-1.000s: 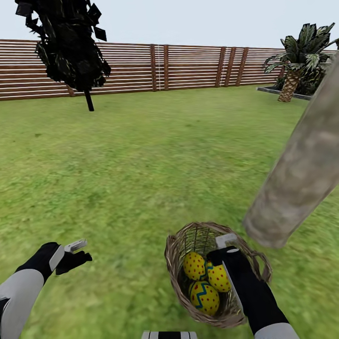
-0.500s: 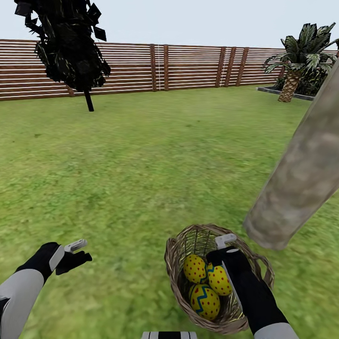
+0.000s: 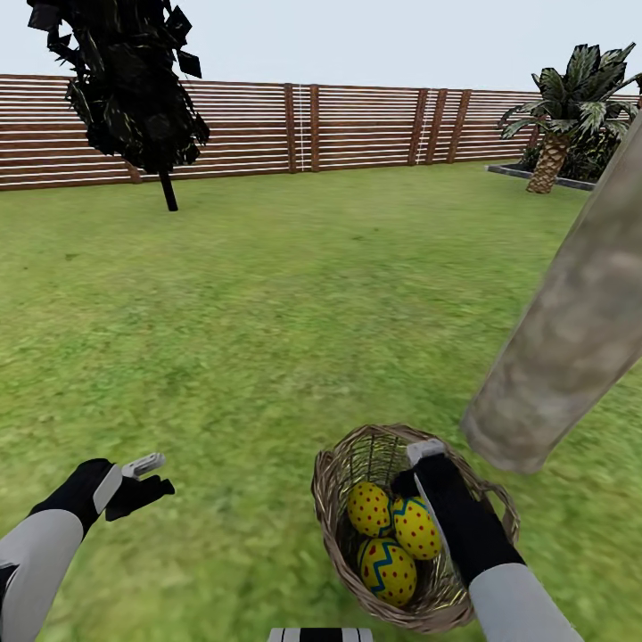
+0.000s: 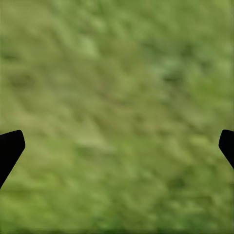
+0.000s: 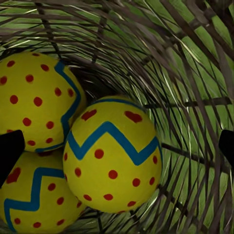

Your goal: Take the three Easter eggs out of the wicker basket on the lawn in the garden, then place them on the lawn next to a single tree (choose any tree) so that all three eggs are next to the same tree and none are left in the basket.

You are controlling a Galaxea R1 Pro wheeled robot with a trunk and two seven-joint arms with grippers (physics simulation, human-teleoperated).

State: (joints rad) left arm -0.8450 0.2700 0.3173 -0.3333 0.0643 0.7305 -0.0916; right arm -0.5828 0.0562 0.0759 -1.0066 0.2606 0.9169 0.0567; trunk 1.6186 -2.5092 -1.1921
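Note:
Three yellow Easter eggs with red dots and blue zigzags lie together in the brown wicker basket [image 3: 332, 499] on the lawn [image 3: 267, 339]; one egg [image 3: 368, 506] is at the back, one [image 3: 416, 528] beside it, one [image 3: 388, 568] in front. My right gripper [image 3: 413, 471] reaches down into the basket, open, above the eggs. In the right wrist view its dark fingertips [image 5: 9, 148] stand wide on either side of the middle egg [image 5: 112, 156], not touching it. My left gripper [image 3: 153, 477] hovers open over bare grass, far left of the basket. The thick pale tree trunk [image 3: 571, 330] rises just right of the basket.
A brown slat fence [image 3: 357, 125] closes the far side of the garden. A thin-trunked dark tree [image 3: 134, 89] stands at the back left and a palm [image 3: 562, 116] at the back right. Open grass stretches ahead and to the left.
My right arm has shifted slightly over the basket, with more of its grey forearm showing. The basket sits a touch lower than one second ago. The left arm has held still.

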